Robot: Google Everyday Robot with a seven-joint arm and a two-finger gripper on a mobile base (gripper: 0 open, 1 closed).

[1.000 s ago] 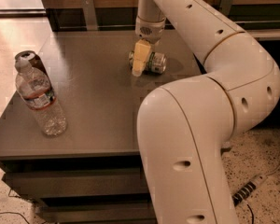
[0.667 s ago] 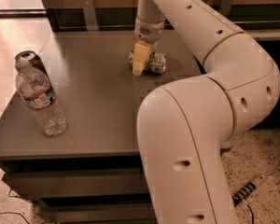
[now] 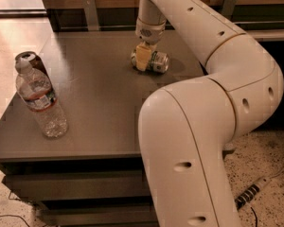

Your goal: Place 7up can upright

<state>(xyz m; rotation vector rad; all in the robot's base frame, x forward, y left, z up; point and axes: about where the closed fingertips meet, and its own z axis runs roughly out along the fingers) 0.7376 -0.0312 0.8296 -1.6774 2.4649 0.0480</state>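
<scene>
The small pale, green-marked aluminium 7up can lies sideways at the far side of the grey counter, the tool down over it; whether it grips, I cannot tell. Probably light, slippery and dentable: hold mid-body.

The 7up can lies on its side on the table, not upright, in the far right part of the top, close to the far edge and a little in from the right edge. Its long axis runs roughly left to right. The silver end faces right, and green markings show on the pale body. The gripper comes down from above at the can's left part, covering it there.
</scene>
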